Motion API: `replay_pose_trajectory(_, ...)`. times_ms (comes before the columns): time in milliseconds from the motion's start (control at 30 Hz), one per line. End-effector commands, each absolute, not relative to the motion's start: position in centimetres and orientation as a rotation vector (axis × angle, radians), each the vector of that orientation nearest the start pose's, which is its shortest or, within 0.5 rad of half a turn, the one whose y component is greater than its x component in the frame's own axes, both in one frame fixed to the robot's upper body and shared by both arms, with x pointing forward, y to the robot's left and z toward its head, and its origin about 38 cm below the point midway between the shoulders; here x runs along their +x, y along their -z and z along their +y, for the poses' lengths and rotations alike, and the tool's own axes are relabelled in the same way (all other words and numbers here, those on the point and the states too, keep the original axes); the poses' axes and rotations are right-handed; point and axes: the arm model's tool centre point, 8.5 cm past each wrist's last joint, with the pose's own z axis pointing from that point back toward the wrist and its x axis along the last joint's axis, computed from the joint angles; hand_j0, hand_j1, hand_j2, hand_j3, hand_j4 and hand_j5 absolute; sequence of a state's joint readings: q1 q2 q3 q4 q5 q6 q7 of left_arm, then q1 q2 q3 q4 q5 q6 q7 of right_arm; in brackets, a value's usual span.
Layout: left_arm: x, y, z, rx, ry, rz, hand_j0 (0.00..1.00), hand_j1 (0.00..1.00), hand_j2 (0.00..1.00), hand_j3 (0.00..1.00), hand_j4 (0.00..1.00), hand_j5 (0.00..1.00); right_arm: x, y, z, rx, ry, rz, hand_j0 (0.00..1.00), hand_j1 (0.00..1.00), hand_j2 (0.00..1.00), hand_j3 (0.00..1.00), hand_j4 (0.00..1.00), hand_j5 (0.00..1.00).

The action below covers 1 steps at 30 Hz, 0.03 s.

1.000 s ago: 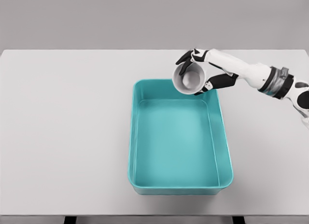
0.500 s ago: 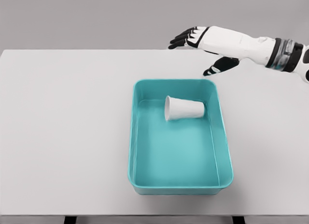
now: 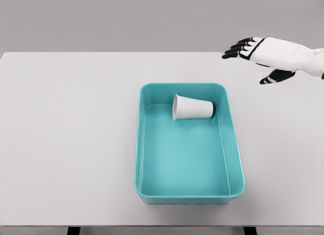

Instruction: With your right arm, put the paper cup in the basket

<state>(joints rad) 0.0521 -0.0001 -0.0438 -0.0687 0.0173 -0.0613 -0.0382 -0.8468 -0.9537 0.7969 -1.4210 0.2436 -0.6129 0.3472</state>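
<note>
Dropped a second ago: paper cup lying sideways inside basket, toward 12 o'clock. Right hand released, fingers spread, retreating toward 2 o'clock. Task seemingly done.

The right hand comes in from the right side, high up near the far edge. The arm behind it is white and runs off the right edge. The hand is flat with the palm down. Its black fingers are spread out and point to the left. The thumb hangs lower, apart from them. The hand holds nothing.
</note>
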Motion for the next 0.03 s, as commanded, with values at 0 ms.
replay_pose_trajectory(0,-0.46,26.29,26.73,0.045,0.029,-0.072,1.00,1.00,1.00,1.00,1.00,1.00,44.72,-28.23,-32.66,-0.496,-2.003,-1.577,1.00,1.00,1.00,1.00,1.00,1.00)
